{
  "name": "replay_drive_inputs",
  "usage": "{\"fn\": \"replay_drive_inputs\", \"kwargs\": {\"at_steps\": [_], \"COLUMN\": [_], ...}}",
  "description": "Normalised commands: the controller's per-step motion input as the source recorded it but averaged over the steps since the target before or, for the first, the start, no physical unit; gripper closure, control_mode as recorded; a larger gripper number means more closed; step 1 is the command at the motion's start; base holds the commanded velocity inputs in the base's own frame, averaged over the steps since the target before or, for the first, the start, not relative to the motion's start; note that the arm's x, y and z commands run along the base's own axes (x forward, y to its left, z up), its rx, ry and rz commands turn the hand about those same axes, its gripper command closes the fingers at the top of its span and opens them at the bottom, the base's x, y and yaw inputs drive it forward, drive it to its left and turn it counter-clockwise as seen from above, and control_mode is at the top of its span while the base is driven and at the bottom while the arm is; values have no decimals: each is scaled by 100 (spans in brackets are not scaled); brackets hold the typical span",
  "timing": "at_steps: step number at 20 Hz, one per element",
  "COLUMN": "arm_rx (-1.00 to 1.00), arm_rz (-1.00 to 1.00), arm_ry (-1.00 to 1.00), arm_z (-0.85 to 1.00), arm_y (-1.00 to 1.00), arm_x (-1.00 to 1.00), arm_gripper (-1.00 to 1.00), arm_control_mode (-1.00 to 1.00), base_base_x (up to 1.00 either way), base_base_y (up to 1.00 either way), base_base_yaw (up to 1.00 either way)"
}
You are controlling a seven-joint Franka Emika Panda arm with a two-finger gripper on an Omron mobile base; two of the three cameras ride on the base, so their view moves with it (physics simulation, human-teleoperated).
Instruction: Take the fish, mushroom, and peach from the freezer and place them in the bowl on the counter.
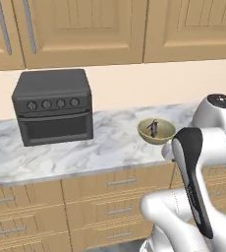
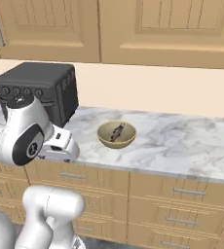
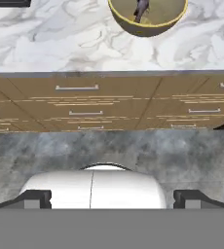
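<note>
While no writing shows, fish (image 2: 118,131) lies in bowl (image 2: 104,138).

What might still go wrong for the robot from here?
The fish leans against the wall of the bowl, so another item dropped in might tip it out. The bowl sits well back from the counter edge, but a bump from the arm might shift it. The open gripper holds nothing.
</note>
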Motion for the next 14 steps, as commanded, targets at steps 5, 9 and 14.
{"fn": "replay_drive_inputs", "kwargs": {"at_steps": [5, 9, 14], "arm_rx": [0, 0, 0], "arm_rz": [0, 0, 0], "arm_ry": [0, 0, 0], "arm_z": [0, 0, 0], "arm_y": [0, 0, 0], "arm_x": [0, 0, 0], "arm_gripper": [-100, -100, -100], "arm_control_mode": [100, 100, 100], "base_base_x": [-82, -99, -85], "base_base_y": [100, 100, 100], "base_base_yaw": [22, 28, 25]}}
